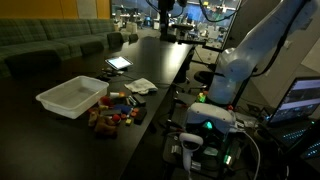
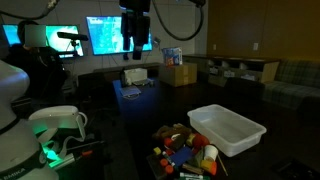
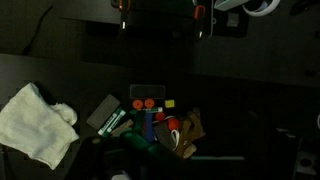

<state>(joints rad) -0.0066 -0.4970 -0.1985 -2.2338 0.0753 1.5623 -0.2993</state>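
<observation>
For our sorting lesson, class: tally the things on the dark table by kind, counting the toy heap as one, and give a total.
White plastic bin: 1
White cloth: 1
Tablet: 1
Heap of small toys: 1
Cardboard box: at least 1
Total: at least 5

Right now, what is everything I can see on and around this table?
table: one, dark, long.
bin: one, white, on the table beside the toys.
small toys: one pile, mixed red, orange and green; number unclear.
cloth: one, white, crumpled, apart from the pile.
tablet: one, screen lit, farther along the table.
cardboard box: at least one, brown, far end.
screens: two, blue-lit, at the back.
sofa: one, green, beside the table.
arm: one, white.
gripper: one, black, open, empty, high above the table.
</observation>
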